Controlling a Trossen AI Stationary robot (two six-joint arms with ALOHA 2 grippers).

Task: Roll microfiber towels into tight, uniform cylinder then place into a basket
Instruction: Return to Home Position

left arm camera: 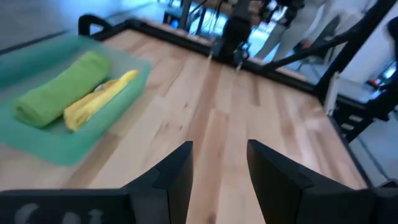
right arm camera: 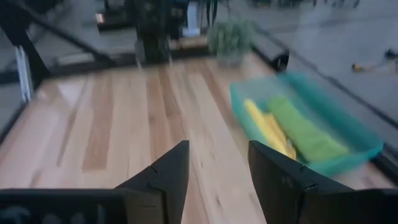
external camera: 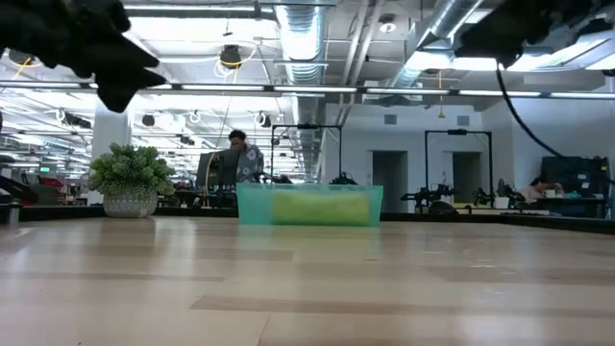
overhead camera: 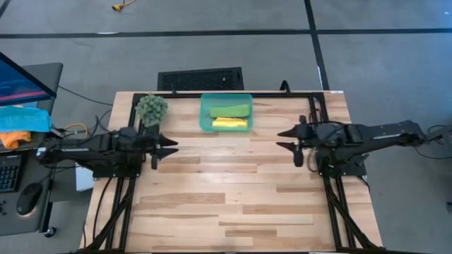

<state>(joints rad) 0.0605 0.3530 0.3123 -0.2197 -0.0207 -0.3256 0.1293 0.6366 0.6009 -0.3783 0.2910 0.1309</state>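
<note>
- Two rolled microfiber towels lie side by side in the basket at the far edge of the tabletop. The lime green towel is on the far side and the yellow towel touches it on the near side.
- The left arm hovers high over the left of the tabletop, near a small fuzzy plant. The left jaws are parted, hold nothing and point toward the middle.
- The right arm mirrors it over the right of the tabletop. The right jaws are likewise spread and empty, and its wrist view shows only bare wood between them.
- Neither arm touches the basket, and both are well apart from it, with open planks between.
- With both rolls in the basket and no cloth left on the wood, the rolling and placing appear finished. The step in hand reads as the arms' withdrawal to their rest pose.
- The next move calls for no grasp, only folding each arm clear along its own side of the tabletop. The left arm needs to mind the plant beside it.
- In the left wrist view the yellow roll looks flatter than the green, with a corner lifting at one end. It seems the less tidy cylinder of the two.
</note>
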